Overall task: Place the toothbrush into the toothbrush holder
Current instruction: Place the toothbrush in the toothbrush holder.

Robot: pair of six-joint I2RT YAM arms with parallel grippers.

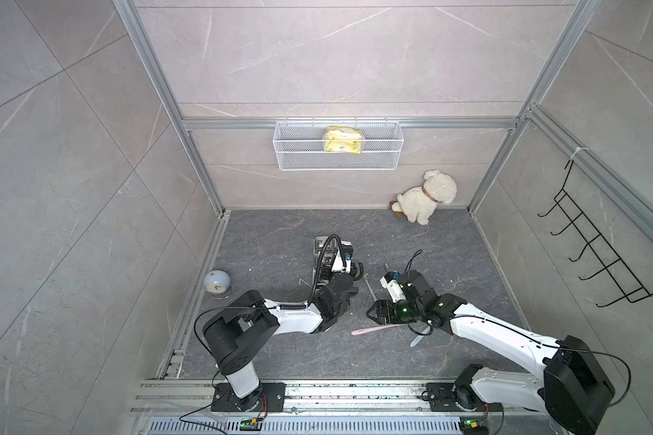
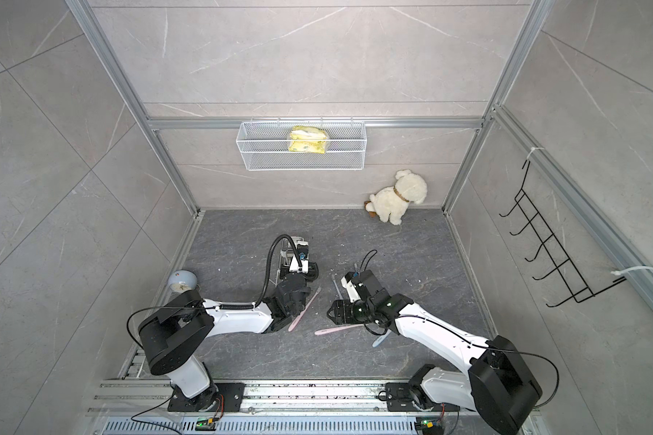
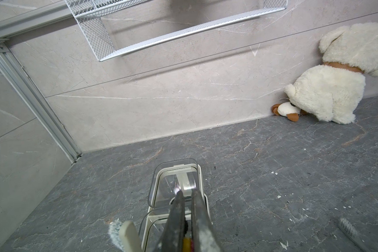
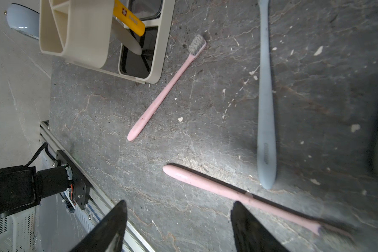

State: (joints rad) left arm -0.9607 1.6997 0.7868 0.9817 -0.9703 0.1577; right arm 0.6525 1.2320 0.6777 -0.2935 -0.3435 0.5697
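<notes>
right gripper (image 4: 179, 202) jaws wide, empty, above pink toothbrush (image 4: 238, 196) lying on open floor (image 4: 183, 135), lower centre. left gripper (image 3: 187, 192) closed tight over toothbrush holder (image 1: 319, 245), mid-frame. yellow handle (image 4: 129, 18) inside bears white cross; lettering unreadable.

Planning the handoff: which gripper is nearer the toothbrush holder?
Left. The left gripper is shut directly above the toothbrush holder; the right gripper is open, away from it, over a pink toothbrush.

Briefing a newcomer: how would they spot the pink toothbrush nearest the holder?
Find the cream holder mid-floor. A pink toothbrush lies beside its corner, head toward it. The other pink toothbrush lies by the right jaws, bristles blurred; this one's grey bristles show.
</notes>
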